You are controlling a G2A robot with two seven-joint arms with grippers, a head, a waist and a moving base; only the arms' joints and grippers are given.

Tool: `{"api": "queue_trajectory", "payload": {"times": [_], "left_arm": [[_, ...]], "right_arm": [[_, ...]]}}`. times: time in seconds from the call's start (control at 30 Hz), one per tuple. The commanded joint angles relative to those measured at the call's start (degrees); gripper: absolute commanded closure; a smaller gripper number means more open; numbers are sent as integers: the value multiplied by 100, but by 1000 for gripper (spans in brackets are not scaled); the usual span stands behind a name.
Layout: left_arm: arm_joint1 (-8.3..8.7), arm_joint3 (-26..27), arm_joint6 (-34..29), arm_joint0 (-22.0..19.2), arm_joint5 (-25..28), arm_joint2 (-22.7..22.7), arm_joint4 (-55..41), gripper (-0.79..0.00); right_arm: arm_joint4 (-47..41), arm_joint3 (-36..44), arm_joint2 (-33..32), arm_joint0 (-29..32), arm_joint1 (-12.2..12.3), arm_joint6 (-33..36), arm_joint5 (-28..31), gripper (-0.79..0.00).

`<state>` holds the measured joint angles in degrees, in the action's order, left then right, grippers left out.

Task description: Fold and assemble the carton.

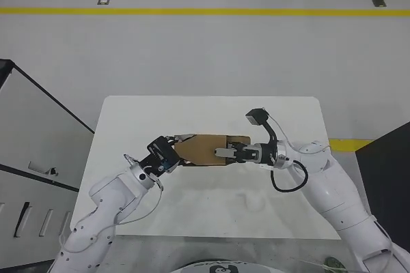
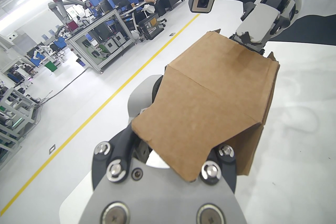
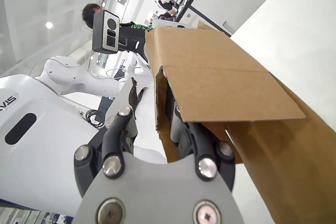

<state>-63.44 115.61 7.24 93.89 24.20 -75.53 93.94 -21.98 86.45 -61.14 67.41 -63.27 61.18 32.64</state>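
A brown carton (image 1: 201, 149) (image 2: 215, 93) (image 3: 210, 72), partly folded with loose flaps, hangs just above the middle of the white table (image 1: 212, 205) between both arms. My left gripper (image 1: 169, 155) (image 2: 183, 117) is at its left end, shut on it, and a flap lies over the gripper and hides most of the grip. My right gripper (image 1: 227, 151) (image 3: 155, 99) is closing on the carton's right end, with one finger inside the carton and the white-padded one over its top panel. The right gripper (image 2: 252, 36) also appears at the carton's far end in the left wrist view.
A grey cabinet (image 1: 27, 136) stands against the table's left side. A dark unit (image 1: 396, 170) stands off its right side. Bare tabletop lies in front of and behind the carton.
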Motion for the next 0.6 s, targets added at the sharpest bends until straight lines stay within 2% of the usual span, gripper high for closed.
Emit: {"api": "queue_trajectory", "payload": {"times": [0.0,0.07,0.1,0.23,0.27,0.3,0.57], "left_arm": [[3,10,-4,9,3,-7,-5,0],[6,17,-10,14,9,-14,4,0],[8,19,-9,18,10,-18,3,0],[12,25,-12,28,9,-29,2,-9],[13,26,-16,34,8,-30,-13,-502],[14,25,-17,37,4,-35,-24,-785],[29,6,1,82,-238,-318,-109,-785]], "right_arm": [[6,-7,21,-8,-4,-19,-9,-182],[14,-13,44,-16,-8,-35,-25,-43],[23,-13,54,-21,-9,-43,-36,0],[51,-28,78,-28,-12,-75,-83,0],[60,-37,80,-29,-11,-86,-101,0],[62,-46,80,-29,-12,-106,-114,0],[-170,-126,19,14,-5,-127,-34,0]]}}
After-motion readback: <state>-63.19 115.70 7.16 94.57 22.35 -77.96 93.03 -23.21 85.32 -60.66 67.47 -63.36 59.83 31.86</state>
